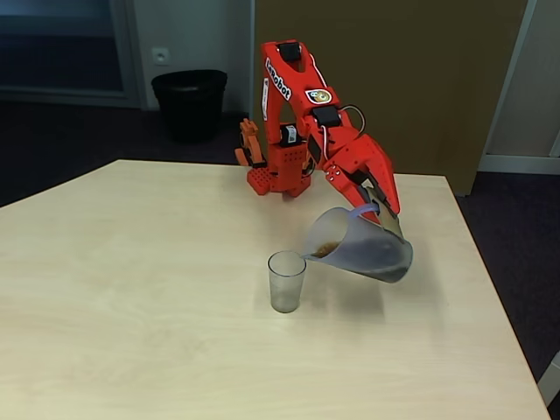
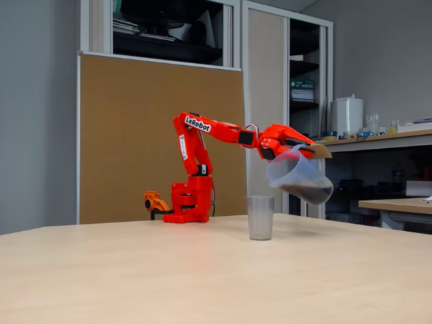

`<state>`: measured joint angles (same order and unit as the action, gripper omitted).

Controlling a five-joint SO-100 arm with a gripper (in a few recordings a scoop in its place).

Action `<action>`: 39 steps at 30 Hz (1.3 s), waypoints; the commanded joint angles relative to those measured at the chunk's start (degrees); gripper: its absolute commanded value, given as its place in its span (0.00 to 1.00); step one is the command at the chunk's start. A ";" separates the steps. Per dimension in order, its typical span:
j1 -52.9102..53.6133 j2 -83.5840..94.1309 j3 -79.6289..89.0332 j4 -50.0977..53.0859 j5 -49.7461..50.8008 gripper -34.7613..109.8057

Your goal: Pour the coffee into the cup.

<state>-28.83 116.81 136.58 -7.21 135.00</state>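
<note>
My gripper (image 1: 382,208) (image 2: 309,148) is shut on the flat handle of a translucent bluish-grey jug (image 1: 360,245) (image 2: 298,177), held in the air and tipped toward the left in both fixed views. Dark coffee (image 1: 327,249) (image 2: 307,192) lies along the jug's lowered side, close to the spout. The spout sits just above the right rim of the cup (image 1: 286,281) (image 2: 260,217), a small clear tumbler standing upright on the table with no liquid visible inside.
The light wooden table (image 1: 131,297) (image 2: 135,277) stretches wide around the cup. The red arm's base (image 1: 278,179) (image 2: 190,208) stands at the far edge. A black bin (image 1: 189,103) sits on the floor behind the table.
</note>
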 commanded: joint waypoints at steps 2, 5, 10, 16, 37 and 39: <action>0.09 5.45 1.05 -3.08 1.58 0.24; 0.44 6.50 2.20 -3.43 1.93 0.24; 0.70 8.09 3.87 -3.96 2.72 0.24; 0.97 9.67 5.62 -5.10 3.96 0.24; 1.41 12.04 9.67 -10.28 9.05 0.24; 1.41 12.04 9.84 -10.72 9.49 0.24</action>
<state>-27.33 125.16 146.60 -15.21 143.35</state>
